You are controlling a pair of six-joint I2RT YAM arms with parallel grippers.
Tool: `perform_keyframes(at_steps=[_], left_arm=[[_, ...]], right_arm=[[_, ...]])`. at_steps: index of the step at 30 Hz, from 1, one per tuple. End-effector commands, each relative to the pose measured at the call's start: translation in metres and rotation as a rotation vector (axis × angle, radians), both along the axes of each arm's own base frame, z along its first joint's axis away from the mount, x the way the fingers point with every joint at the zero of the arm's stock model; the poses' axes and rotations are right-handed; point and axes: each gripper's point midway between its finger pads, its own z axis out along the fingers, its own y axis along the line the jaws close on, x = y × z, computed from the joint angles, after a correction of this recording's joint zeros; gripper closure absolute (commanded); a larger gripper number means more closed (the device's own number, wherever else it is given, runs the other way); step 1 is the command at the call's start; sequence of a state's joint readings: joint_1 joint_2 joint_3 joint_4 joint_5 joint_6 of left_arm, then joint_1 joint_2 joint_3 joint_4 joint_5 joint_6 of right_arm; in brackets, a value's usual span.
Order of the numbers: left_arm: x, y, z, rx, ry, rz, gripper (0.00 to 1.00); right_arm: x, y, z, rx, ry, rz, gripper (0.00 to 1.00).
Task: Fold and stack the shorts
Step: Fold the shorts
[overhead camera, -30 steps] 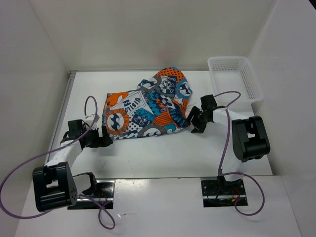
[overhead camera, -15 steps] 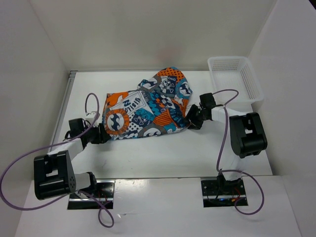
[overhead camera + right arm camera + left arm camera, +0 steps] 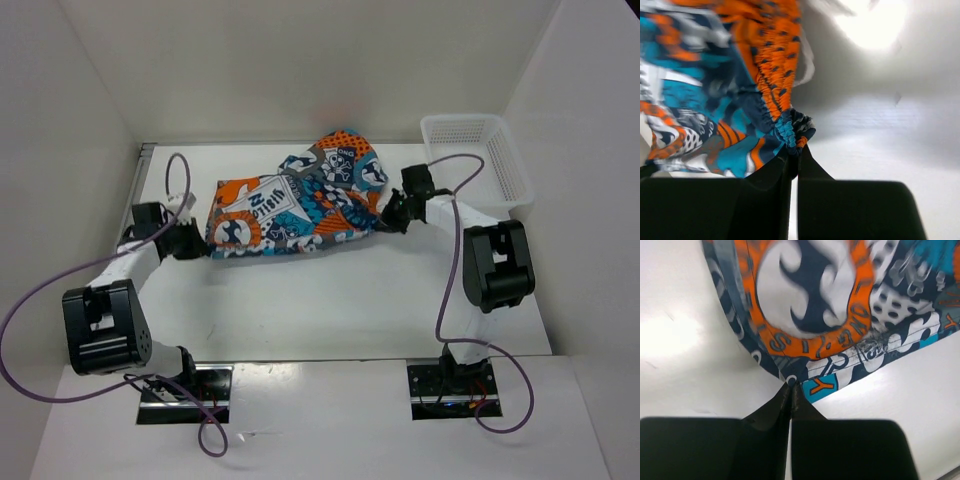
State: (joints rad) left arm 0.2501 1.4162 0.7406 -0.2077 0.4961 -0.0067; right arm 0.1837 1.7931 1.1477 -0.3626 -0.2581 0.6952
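**On the table (image 3: 330, 300), both ends of the shorts pinched**

Toward the back of the table, the shorts (image 3: 295, 205) lie spread between our two arms, rumpled and not yet folded, with their right end humped up higher than the left. The white basket (image 3: 475, 150) stands apart from them in the far right corner.

Our left gripper (image 3: 190, 243) sits at the left edge of the cloth. In its wrist view the fingers are pressed together, with only a thin sliver of the hem caught at their very tips. Our right gripper (image 3: 388, 215) is at the opposite end, and its fingers nip a small gathered bunch of the elastic waistband, again right at the tips.

We judge this to be the start of a fold, with both ends held and the cloth ready to be lifted or carried over.

The left hold worries us most. So little cloth is in the pinch that a pull across the table could slide the hem out, and that end would drop. The right hold is on bunched elastic, which may stretch and creep free under tension. If one arm leads the other, the shorts could twist and the fold would land crooked. We cannot tell whether either pinch has one layer or two, and a single layer would leave the underside dragging behind.
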Motion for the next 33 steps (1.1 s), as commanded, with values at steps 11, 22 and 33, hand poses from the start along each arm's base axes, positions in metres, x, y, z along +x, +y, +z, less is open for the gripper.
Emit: perform_keyframes(at_steps=[11,22,33], left_arm=[[0.098,0.032,0.355,0.162,-0.828,-0.078,1.0],[-0.008,0.014,0.582,0.405,-1.347,-0.085,1.0],[-0.103,-0.016,0.695,0.553,-1.662,-0.046,1.0]], right_arm=[[0.045,-0.01,0.278,-0.098,-0.561,0.038,1.0],[-0.078,-0.019,0.468,-0.052,-0.97,0.066,1.0],[-0.185,-0.044,0.545,0.015,-1.113,0.04,1.0]])
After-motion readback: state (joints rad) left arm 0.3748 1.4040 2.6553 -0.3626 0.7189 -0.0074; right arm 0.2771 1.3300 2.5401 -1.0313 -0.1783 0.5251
